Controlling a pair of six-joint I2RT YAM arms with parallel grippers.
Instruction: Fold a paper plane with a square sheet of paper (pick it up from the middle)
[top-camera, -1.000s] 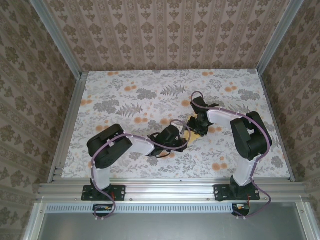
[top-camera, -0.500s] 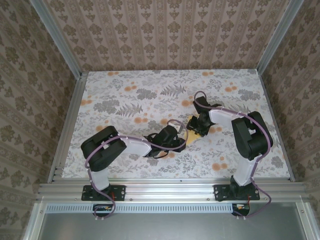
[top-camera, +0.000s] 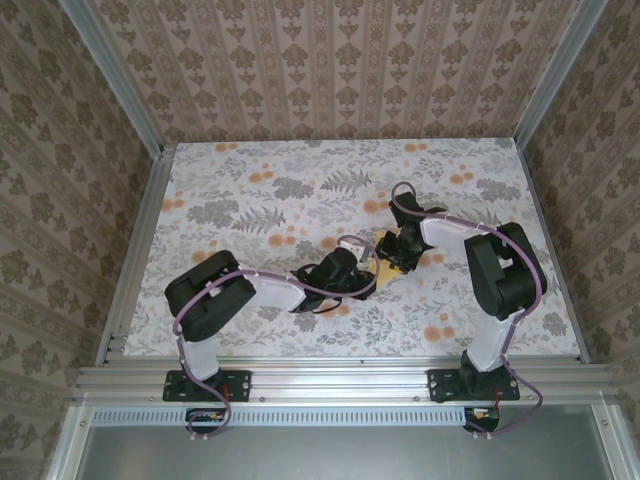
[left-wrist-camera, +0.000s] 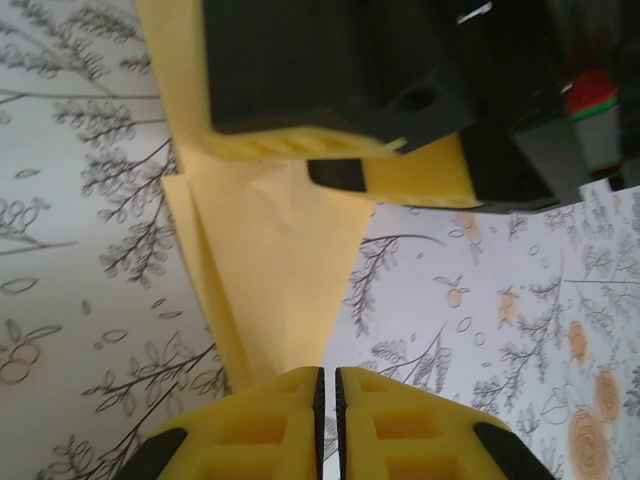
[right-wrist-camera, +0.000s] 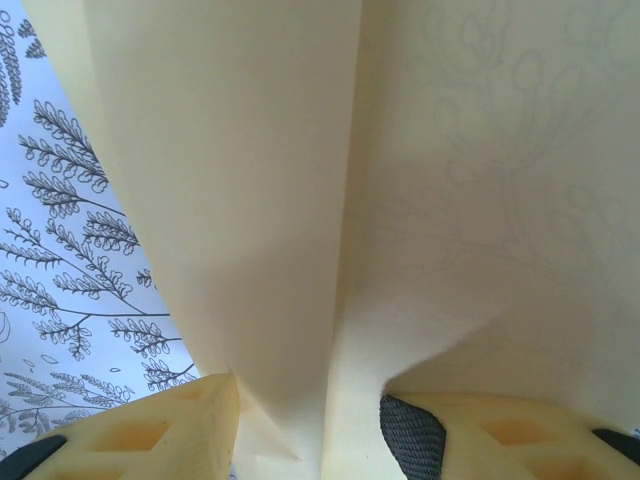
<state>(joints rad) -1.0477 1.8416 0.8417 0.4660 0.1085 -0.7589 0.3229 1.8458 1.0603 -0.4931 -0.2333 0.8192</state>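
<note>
Left wrist view: my left tool (left-wrist-camera: 329, 425) has crept back in, slightly open just above the paper plane's (left-wrist-camera: 275, 265) tip; right tool (right-wrist-camera: 310, 430) rests half open on its far end.

The paper plane (top-camera: 384, 268) lies near the middle of the surface (top-camera: 250, 210). The left tool (top-camera: 366, 279) sits at its near-left end. The right tool (top-camera: 397, 254) is at its far-right end.

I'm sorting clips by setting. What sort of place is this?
Probably a staged robot test cell: a floral-print tabletop, damask-patterned wall panels and an aluminium frame enclose the workspace.
</note>
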